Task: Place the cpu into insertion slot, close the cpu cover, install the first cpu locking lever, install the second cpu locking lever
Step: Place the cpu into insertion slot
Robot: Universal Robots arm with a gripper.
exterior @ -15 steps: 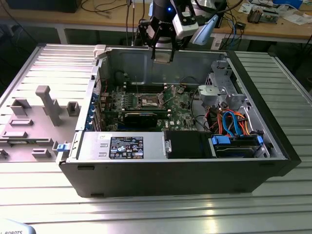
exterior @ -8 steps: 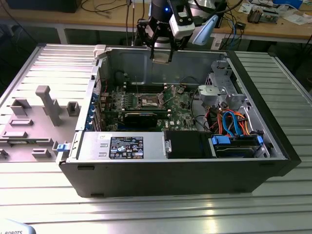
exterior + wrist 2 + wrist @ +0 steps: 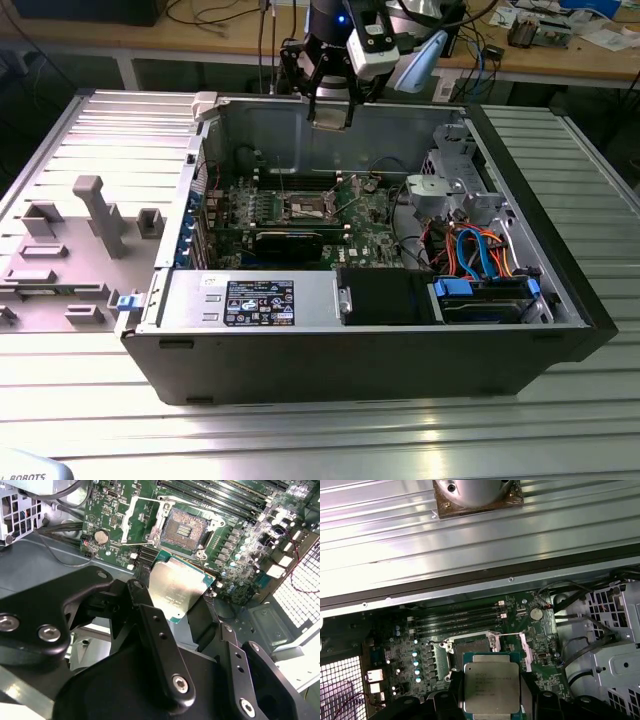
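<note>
Right, in the exterior view your hand [image 3: 330, 108] hangs over the open case [image 3: 300, 350], closed on the cpu [image 3: 331, 115], well above the slot [image 3: 308, 208] on the green board [image 3: 370, 225]. In the second wrist view the cpu [image 3: 176, 591] sits clamped between the black fingers [image 3: 136, 591], apart from the empty slot [image 3: 187, 529], and the cover [image 3: 131, 522] lies flipped open beside it. In the first wrist view you see the cpu [image 3: 491, 687] held over the board, next to the slot [image 3: 470, 649].

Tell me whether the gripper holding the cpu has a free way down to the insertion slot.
Probably yes. The gripper holds the cpu above the motherboard, the cpu cover is swung open, and the insertion slot lies bare with nothing across it.
</note>
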